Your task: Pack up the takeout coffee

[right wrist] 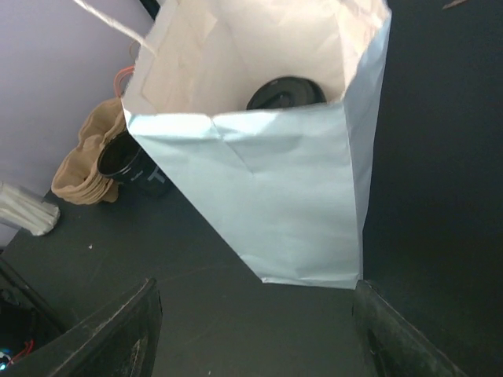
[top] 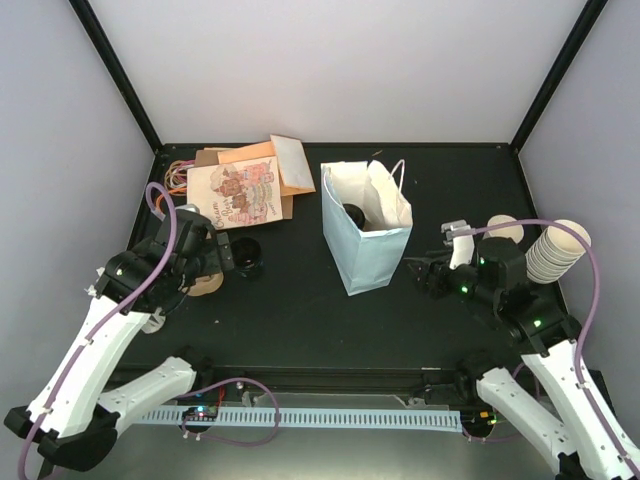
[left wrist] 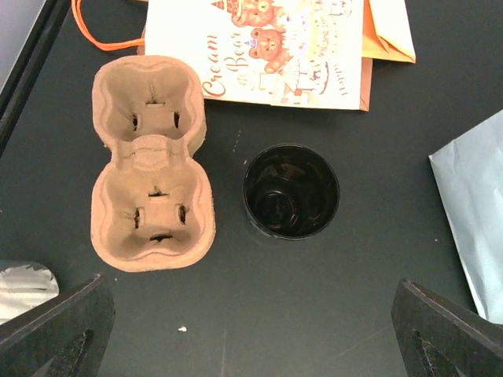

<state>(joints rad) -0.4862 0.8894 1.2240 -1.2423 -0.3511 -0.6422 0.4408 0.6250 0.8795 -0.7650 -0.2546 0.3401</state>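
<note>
The takeout coffee shows as a black lid (top: 354,213) inside the upright pale blue paper bag (top: 368,250) at the table's middle. In the right wrist view the lid (right wrist: 287,93) sits deep in the bag (right wrist: 267,196); the cup body is hidden. My right gripper (top: 420,272) is open and empty just right of the bag, its fingers (right wrist: 126,330) spread wide before the bag's foot (right wrist: 253,292). My left gripper (top: 232,256) is open and empty above the table (left wrist: 251,287), close to a black open-topped cup (left wrist: 291,191) and the brown pulp carrier (left wrist: 149,165).
A printed bear bag (top: 235,192) and orange bags lie flat at the back left. Stacked lidless cream cups (top: 555,250) and a single one (top: 503,228) stand at the right. A silvery bundle (left wrist: 23,287) lies at the near left.
</note>
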